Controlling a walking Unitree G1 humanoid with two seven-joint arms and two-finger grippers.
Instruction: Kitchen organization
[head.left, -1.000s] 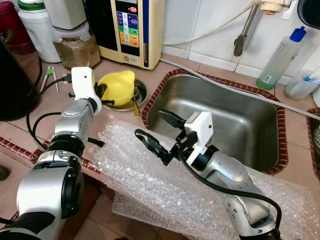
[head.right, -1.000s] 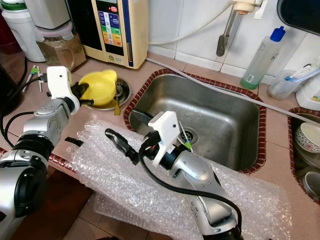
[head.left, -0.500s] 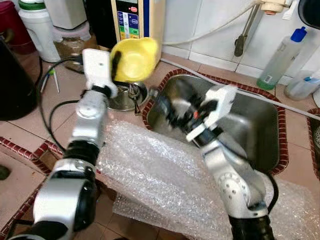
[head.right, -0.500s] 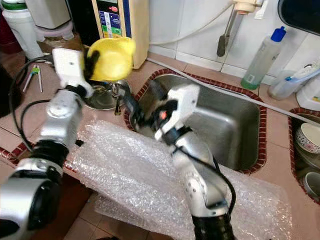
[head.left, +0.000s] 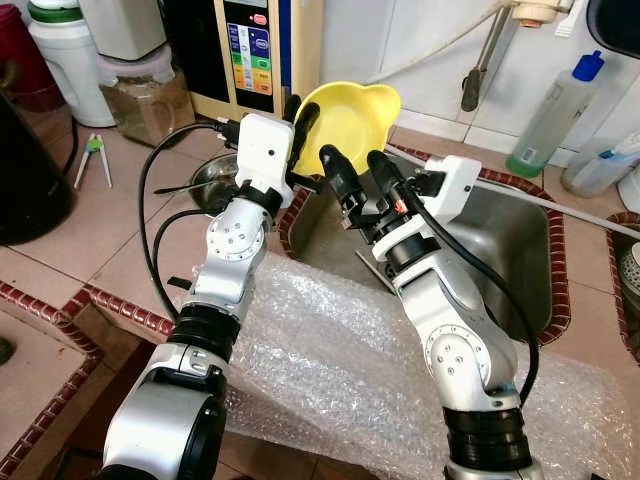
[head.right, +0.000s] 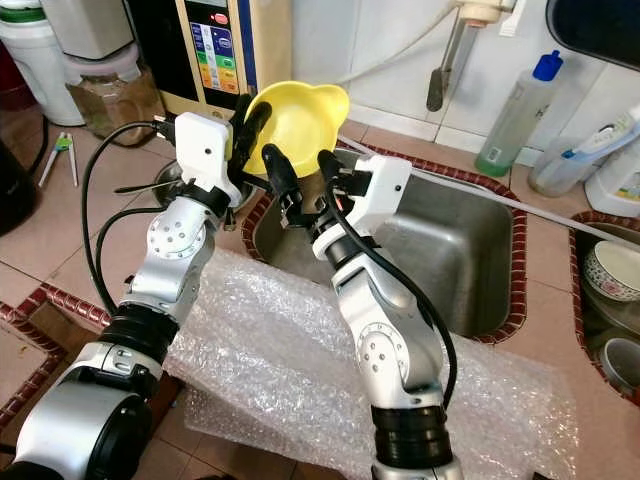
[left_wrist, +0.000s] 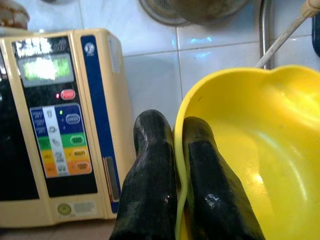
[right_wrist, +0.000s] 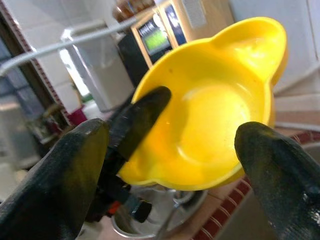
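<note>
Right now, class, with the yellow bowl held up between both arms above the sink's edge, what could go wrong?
1. The left gripper pinches only the thin rim of the yellow bowl; it could slip and drop into the sink.
2. The right gripper, jaws open, sits close to the bowl and might knock it loose.
3. Bubble wrap overhangs the counter edge and could slide off.

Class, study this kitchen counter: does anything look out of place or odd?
Yes. A bubble wrap sheet lies across the counter's front and overhangs its edge, odd for a worktop. The left gripper pinches a yellow bowl's rim, holding it tilted beside the sink; the right gripper is open in front of it.
</note>
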